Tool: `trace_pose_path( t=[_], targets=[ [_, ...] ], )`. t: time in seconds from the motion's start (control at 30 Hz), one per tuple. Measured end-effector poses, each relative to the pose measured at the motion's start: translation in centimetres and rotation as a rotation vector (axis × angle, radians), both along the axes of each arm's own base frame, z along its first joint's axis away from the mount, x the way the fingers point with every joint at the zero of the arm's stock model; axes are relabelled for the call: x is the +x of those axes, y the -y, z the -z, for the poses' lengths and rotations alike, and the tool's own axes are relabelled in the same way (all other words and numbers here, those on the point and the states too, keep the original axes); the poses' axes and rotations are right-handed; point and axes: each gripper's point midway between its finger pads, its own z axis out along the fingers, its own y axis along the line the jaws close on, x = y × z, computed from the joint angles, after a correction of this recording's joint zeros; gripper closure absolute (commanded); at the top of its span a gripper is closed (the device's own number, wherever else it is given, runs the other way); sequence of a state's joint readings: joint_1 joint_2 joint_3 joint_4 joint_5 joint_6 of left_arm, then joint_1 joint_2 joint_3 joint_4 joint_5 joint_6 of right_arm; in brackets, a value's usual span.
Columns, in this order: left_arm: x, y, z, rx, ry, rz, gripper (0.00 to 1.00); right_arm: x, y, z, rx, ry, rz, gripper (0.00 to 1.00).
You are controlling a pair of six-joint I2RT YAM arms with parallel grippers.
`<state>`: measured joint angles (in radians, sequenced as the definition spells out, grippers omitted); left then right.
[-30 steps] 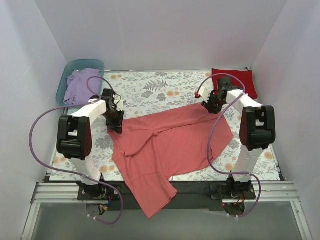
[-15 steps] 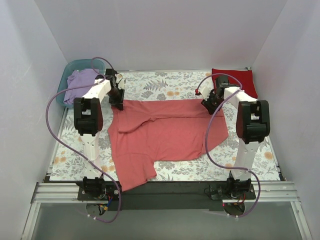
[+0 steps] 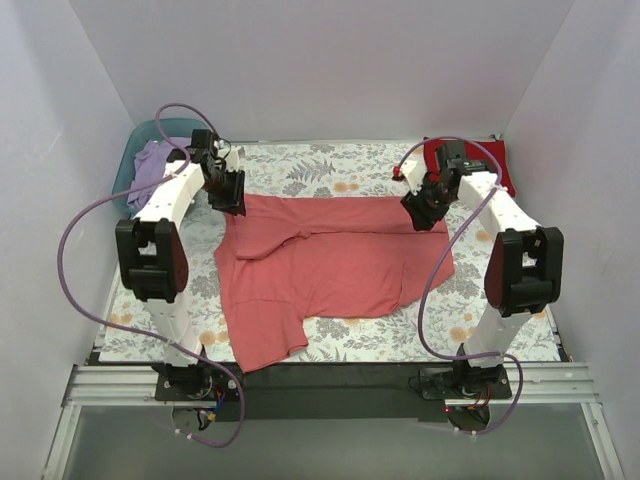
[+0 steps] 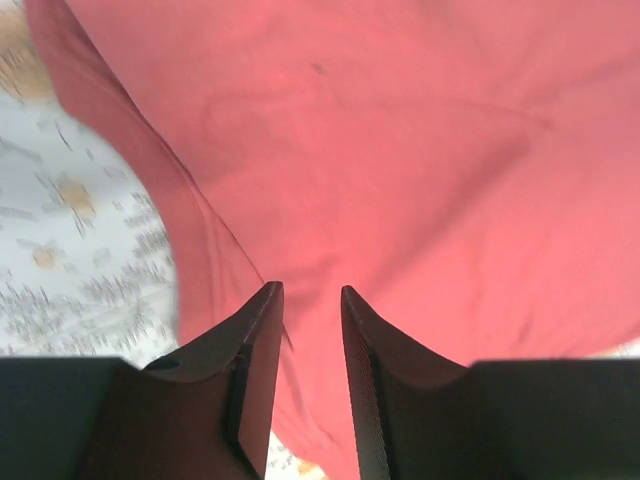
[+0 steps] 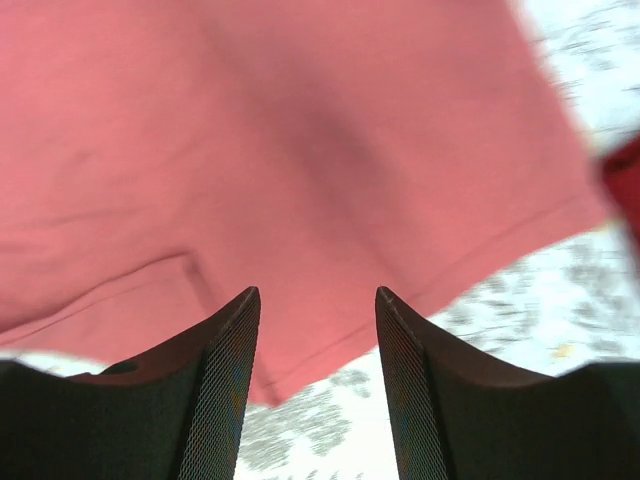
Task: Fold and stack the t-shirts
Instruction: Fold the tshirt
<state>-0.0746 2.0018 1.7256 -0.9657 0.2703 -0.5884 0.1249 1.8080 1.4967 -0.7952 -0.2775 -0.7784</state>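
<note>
The salmon-pink t-shirt (image 3: 320,265) lies spread on the table, its far edge pulled straight, one sleeve hanging toward the front left. My left gripper (image 3: 232,203) is at its far-left corner with the jaws slightly apart, the cloth (image 4: 400,150) below them and nothing pinched (image 4: 312,290). My right gripper (image 3: 425,215) is at the far-right corner, open and empty (image 5: 317,292), over the shirt's hem (image 5: 250,130). The deep red t-shirt (image 3: 485,165) lies folded at the back right. The lavender t-shirt (image 3: 155,165) is bunched in the tub.
The teal plastic tub (image 3: 135,150) stands at the back left corner. A white floral-print cloth (image 3: 320,170) covers the table. White walls close in on the left, back and right. The red shirt's edge shows in the right wrist view (image 5: 625,190).
The left gripper carried the salmon shirt's left corner toward the back and stretched its edge straight. The shirt slid back off the front edge. Both grippers now have their jaws apart over the corners.
</note>
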Motion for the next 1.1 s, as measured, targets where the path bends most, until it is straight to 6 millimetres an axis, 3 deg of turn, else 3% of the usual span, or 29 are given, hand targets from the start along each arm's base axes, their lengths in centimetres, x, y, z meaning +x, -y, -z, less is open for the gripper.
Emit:
trace_pose_path(
  t=[0.13, 0.27, 0.37, 0.6, 0.8, 0.97, 1.1],
  targets=[
    [-3.0, 1.0, -2.2, -0.042, 0.024, 0.024, 0.66, -4.8, -2.0, 1.7, 0.007, -0.126, -0.019, 0.43],
    [-6.1, 2.2, -0.6, -0.051, -0.037, 0.062, 0.66, -8.5, -3.3, 4.2, -0.016, -0.263, -0.029, 0.37],
    [-8.5, 2.8, 1.8, -0.046, -0.116, 0.083, 0.66, -9.4, -3.5, 5.2, -0.025, -0.314, -0.011, 0.37],
    [-9.5, 2.8, 2.7, -0.045, -0.145, 0.08, 0.66, -9.4, -3.2, 7.1, -0.047, -0.357, 0.027, 0.39],
    [-8.9, 2.6, 2.4, -0.033, -0.111, 0.073, 0.65, -9.6, -3.2, 8.7, -0.052, -0.391, 0.042, 0.54],
    [-8.7, 2.5, 2.1, -0.024, -0.097, 0.068, 0.65, -10.2, -3.1, 9.0, -0.055, -0.404, 0.045, 0.85],
    [-8.7, 2.4, 2.1, -0.021, -0.096, 0.067, 0.65, -11.4, -2.6, 8.6, -0.062, -0.403, 0.042, 0.94]
  ],
)
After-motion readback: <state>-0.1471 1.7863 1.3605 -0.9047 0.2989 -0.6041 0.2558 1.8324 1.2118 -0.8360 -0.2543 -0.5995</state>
